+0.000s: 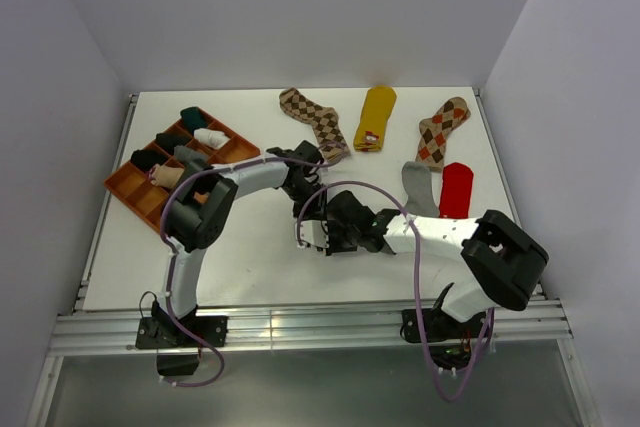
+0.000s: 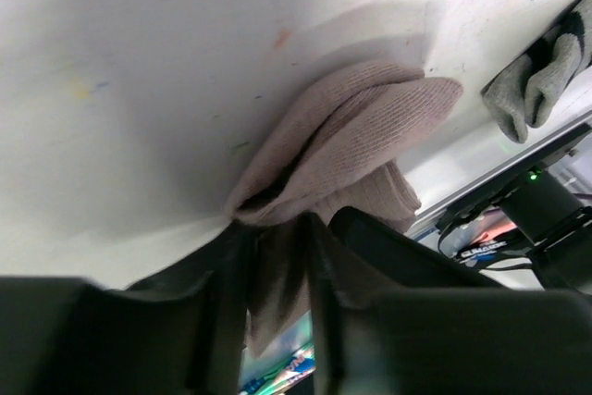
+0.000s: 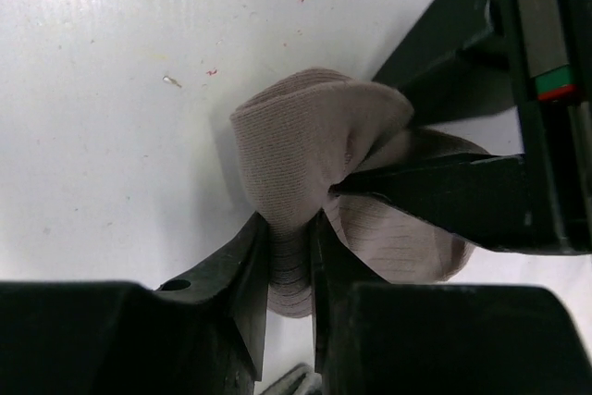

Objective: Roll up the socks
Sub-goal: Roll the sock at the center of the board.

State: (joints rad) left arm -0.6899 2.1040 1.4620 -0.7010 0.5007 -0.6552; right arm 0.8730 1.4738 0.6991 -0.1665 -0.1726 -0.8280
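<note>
At the far left of the table [image 1: 250,257], an orange tray [image 1: 118,185] is sitting with rolled socks [image 1: 210,137] lying in several of its compartments. From that side the left gripper [image 2: 277,228] is reaching in toward the middle of the table, its jaws still narrow but opening around a fold of the taupe sock [image 2: 361,136], whose fabric is filling the gap between them. The taupe sock is lying bunched and folded over on the white surface near the table's centre, between the two grippers. The right gripper [image 3: 289,228] is coming at it from the other side, its jaws drawn close and gripping another fold of the same sock, while one of the left gripper's fingers [image 3: 435,191] is pressing into the crease just beside them. Behind this, along the far edge, a brown argyle sock [image 1: 315,119] is lying flat, then a mustard yellow sock [image 1: 376,117], then a second brown argyle sock [image 1: 442,130]. Nearer the right arm, a grey sock [image 1: 420,189] and a red sock [image 1: 457,189] are lying side by side.
</note>
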